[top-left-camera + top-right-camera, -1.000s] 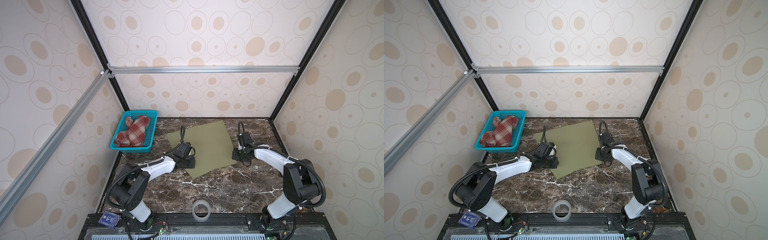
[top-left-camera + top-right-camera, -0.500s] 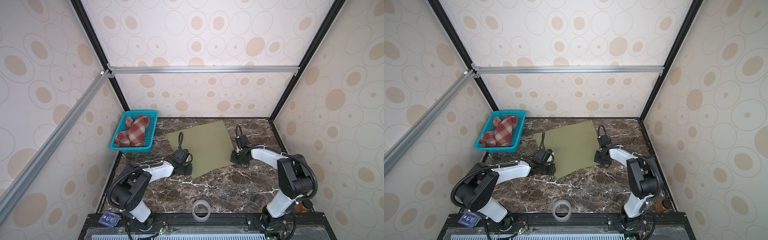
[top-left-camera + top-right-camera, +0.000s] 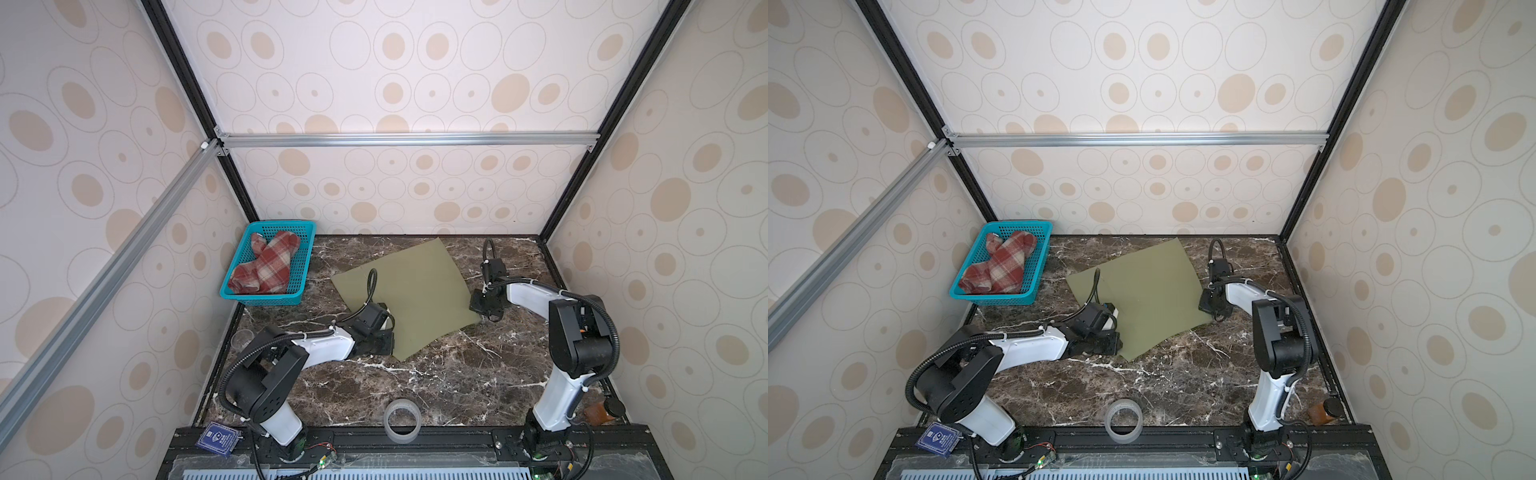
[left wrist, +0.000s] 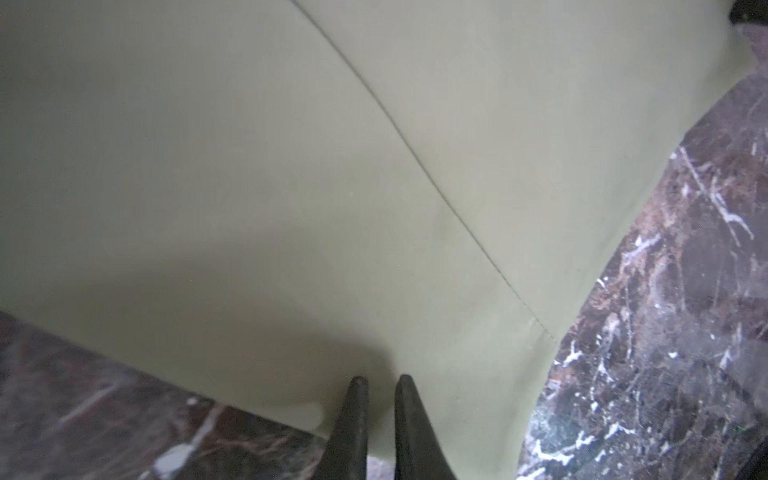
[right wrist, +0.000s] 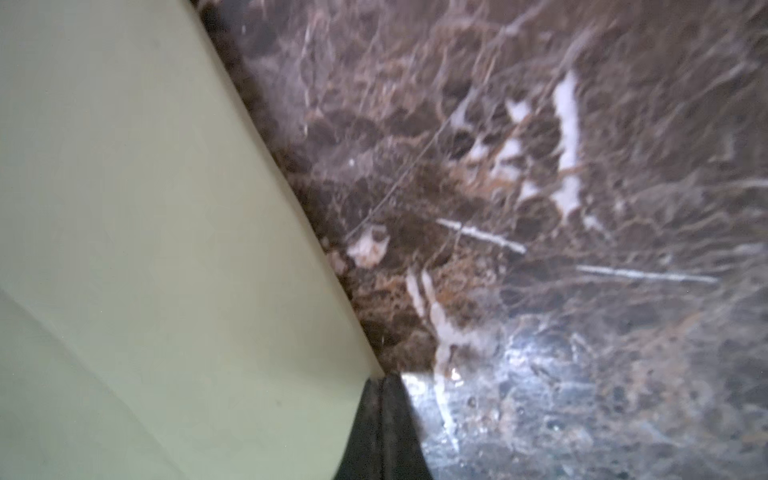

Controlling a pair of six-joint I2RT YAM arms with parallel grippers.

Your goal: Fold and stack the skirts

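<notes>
The olive-green skirt [image 3: 419, 291] [image 3: 1150, 291] lies spread flat on the marble table in both top views. My left gripper [image 3: 388, 347] [image 3: 1115, 343] is at its near left edge. In the left wrist view the left gripper [image 4: 380, 380] has its fingers almost together, over the skirt near its edge. My right gripper [image 3: 487, 318] [image 3: 1219, 318] is at the skirt's right corner. In the right wrist view the right gripper [image 5: 380, 378] is shut on that corner of the skirt [image 5: 124, 249]. The plaid skirt [image 3: 266, 266] [image 3: 998, 266] lies crumpled in the basket.
The teal mesh basket [image 3: 266, 297] [image 3: 994, 297] stands at the back left corner. A clear tape roll [image 3: 402, 419] [image 3: 1123, 419] sits at the front edge. A brown jar [image 3: 602, 409] stands at the front right, by the right arm's base.
My left gripper has drawn toward the front of the table, and the skirt's near corner has slid a little to the right. The right gripper has barely shifted at the right corner.
</notes>
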